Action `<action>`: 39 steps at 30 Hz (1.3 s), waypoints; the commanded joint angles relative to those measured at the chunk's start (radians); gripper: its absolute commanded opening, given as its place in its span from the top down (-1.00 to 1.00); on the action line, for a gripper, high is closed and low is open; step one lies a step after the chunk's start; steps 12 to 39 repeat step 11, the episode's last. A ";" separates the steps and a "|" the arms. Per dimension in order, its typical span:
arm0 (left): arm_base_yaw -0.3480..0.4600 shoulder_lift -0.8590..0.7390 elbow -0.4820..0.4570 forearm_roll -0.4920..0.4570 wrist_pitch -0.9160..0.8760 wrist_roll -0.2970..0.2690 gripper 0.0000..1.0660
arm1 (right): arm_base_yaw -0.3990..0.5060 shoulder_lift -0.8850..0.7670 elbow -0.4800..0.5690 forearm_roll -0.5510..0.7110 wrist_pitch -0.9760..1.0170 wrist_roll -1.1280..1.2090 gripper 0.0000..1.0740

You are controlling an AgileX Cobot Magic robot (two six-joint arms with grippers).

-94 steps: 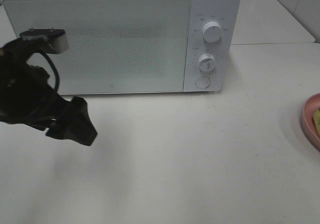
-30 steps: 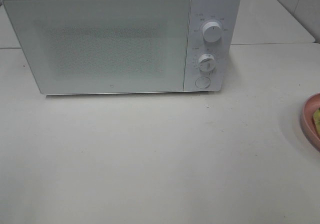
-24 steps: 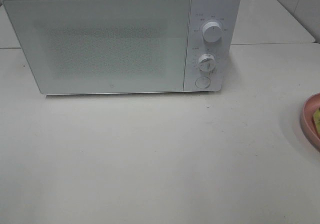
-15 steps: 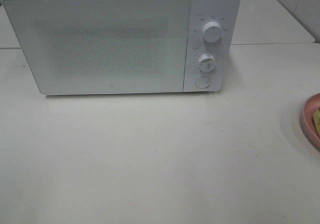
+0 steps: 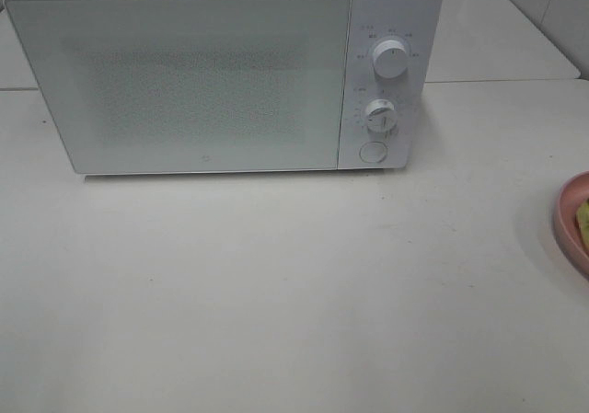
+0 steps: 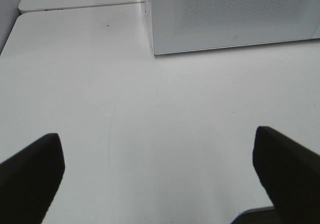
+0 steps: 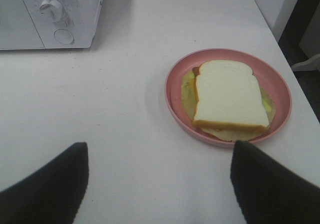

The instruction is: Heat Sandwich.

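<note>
White table (image 7: 125,114); sandwich (image 7: 229,97) flat on plate (image 7: 280,89).

The boxy white microwave oven (image 5: 221,73) has a smooth, faintly glossy plastic-looking casing, and its door panel carries a fine speckled dot pattern under a soft sheen. The off-white table top (image 5: 294,284) is smooth and matt, marked with small dark specks and light scuffs. The round pink plate (image 7: 280,92) looks like smooth, semi-matt plastic. The white bread sandwich (image 7: 229,95) has a soft, porous, matt top slice with a tan crust edge.
</note>
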 commanded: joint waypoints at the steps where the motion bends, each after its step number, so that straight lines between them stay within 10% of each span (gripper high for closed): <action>1: 0.000 -0.027 0.003 0.000 -0.011 -0.004 -0.83 | -0.008 -0.017 0.001 0.001 -0.011 -0.006 -0.40; 39: 0.000 -0.027 0.003 0.000 -0.011 -0.004 -0.83 | -0.008 -0.017 0.001 0.001 -0.011 -0.006 -0.40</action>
